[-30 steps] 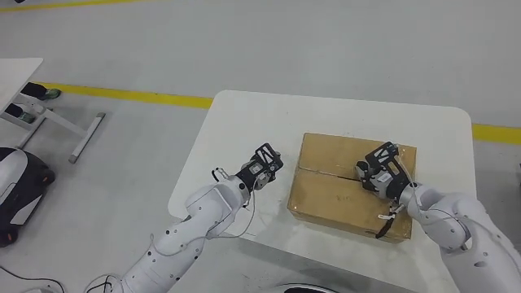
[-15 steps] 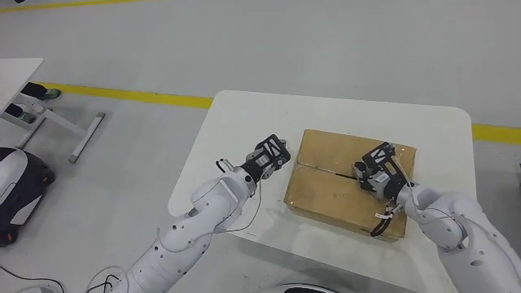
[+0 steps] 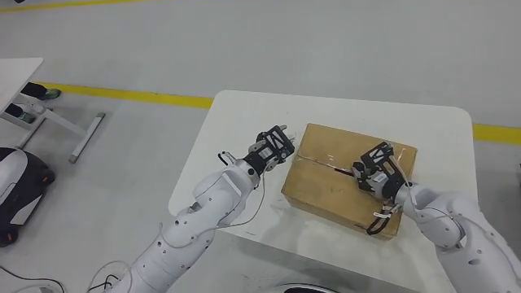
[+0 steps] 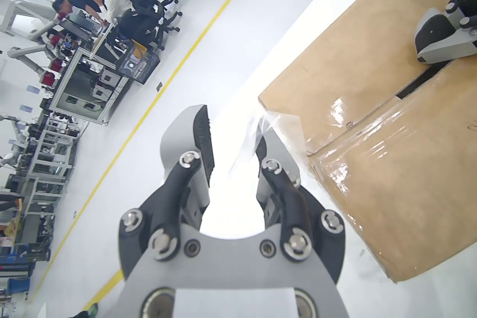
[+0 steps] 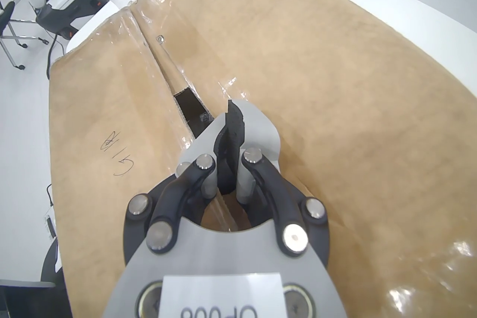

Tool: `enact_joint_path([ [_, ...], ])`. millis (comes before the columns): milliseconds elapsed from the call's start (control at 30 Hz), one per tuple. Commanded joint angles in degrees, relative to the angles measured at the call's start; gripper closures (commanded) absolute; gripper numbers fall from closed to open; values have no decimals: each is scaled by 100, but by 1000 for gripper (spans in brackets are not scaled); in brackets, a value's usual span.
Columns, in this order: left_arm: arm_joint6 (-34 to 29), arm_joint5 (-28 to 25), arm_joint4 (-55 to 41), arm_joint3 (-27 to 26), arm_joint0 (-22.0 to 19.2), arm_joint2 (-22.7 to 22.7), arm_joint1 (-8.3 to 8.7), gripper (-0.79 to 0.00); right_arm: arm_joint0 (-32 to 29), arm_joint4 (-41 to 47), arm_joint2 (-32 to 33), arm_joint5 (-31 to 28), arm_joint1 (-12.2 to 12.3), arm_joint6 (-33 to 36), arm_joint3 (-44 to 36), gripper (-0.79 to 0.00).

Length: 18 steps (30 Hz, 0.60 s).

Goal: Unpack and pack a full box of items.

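two grippers, one taped box: the risk sits at the seam
the box (image 3: 350, 175) lies closed on the table (image 3: 244, 130). the left gripper (image 4: 233, 127), fingers spread, sits at its end just beside a loose tape flap (image 4: 277, 123). the right gripper (image 5: 234, 110), fingers pressed together, has its tips in the seam (image 5: 147, 36). a shallow pinch could let the tape slip or tear short, and a hard pull may drag the box toward the table's edge.
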Motion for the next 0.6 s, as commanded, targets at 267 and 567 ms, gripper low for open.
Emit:
enact_joint_path([
  [267, 48, -159, -79, -137, 69, -87, -21, -453, -158, 398, 321, -116, 36, 5, -141, 0],
  [567, 47, -353, -266, -154, -194, 67, -83, -785, -537, 990, 1115, -256, 201, 242, -490, 0],
])
